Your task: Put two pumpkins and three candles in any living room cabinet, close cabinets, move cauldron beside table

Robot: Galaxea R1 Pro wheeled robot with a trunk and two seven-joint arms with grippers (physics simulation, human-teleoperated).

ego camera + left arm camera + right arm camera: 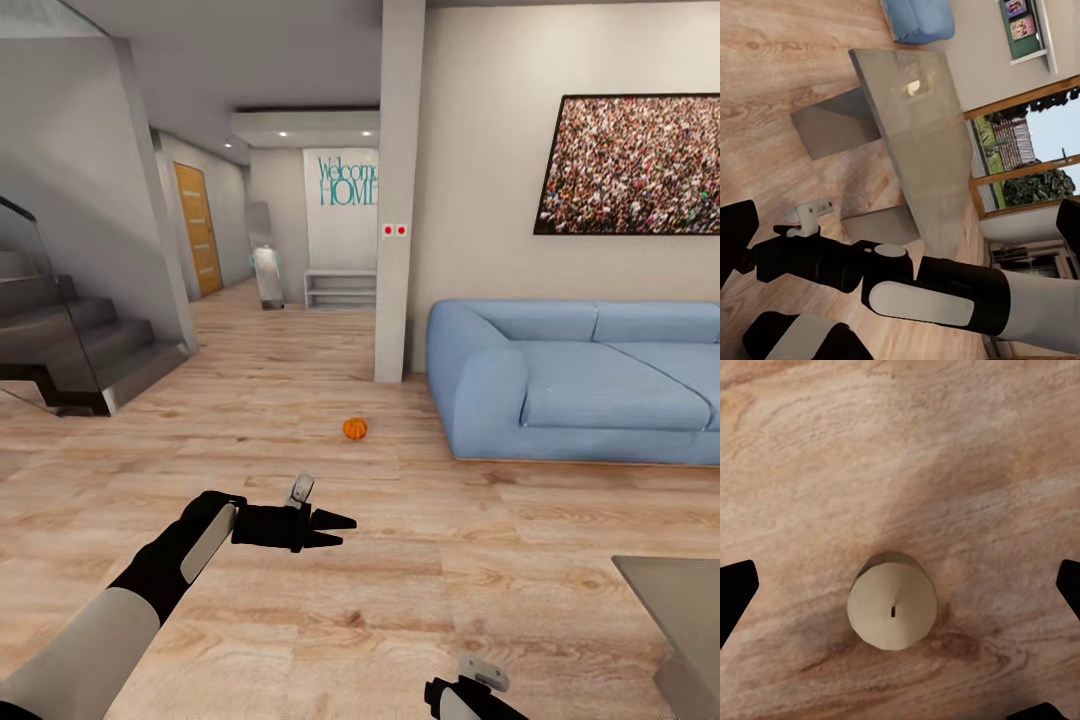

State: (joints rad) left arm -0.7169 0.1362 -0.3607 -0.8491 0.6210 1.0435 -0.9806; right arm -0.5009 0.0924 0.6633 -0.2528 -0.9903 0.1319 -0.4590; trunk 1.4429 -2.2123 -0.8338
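Note:
One orange pumpkin (pixel 355 428) lies on the wood floor ahead, left of the blue sofa. My left gripper (pixel 338 531) hovers nearer to me than the pumpkin, well short of it, open and empty, fingers pointing right. In the right wrist view a cream candle (pixel 894 610) stands upright on the floor. My right gripper (pixel 900 589) is open straight above it, with a black fingertip at each side edge, apart from the wax. The table's (pixel 668 605) glass corner is at the lower right, and its top (pixel 919 120) with grey legs shows in the left wrist view.
A blue sofa (pixel 590 375) stands against the right wall under a framed picture. A square pillar (pixel 397 200) rises behind the pumpkin. Stairs (pixel 70 350) climb at the left. A hallway with a white shelf unit (pixel 340 288) runs back. My right wrist (pixel 470 692) is at the bottom edge.

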